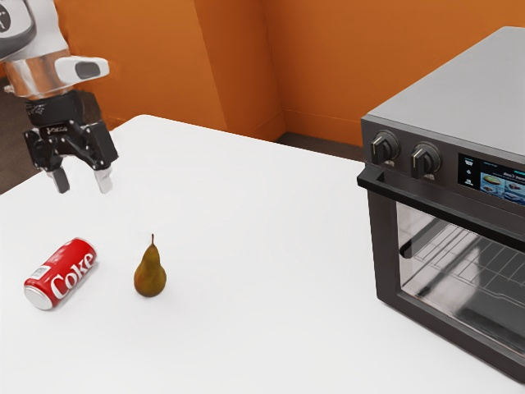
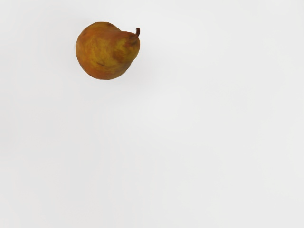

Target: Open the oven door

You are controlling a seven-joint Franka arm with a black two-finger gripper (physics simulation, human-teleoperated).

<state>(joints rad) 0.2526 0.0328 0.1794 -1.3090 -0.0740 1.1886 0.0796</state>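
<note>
The black gripper (image 1: 82, 181) hangs over the white table (image 1: 246, 336) at the exterior view's left, its two fingers spread apart in release with nothing between them. The oven (image 1: 459, 90) stands at the exterior view's right, well apart from the gripper, its door (image 1: 389, 246) shut, with the black handle (image 1: 447, 208) running along the top of it below two knobs and a lit screen (image 1: 496, 182). A wire rack (image 1: 467, 257) shows through the glass. Between gripper and oven, a pear (image 1: 150, 272) stands upright, stem up, near a red Coke can (image 1: 61, 274) lying on its side
</note>
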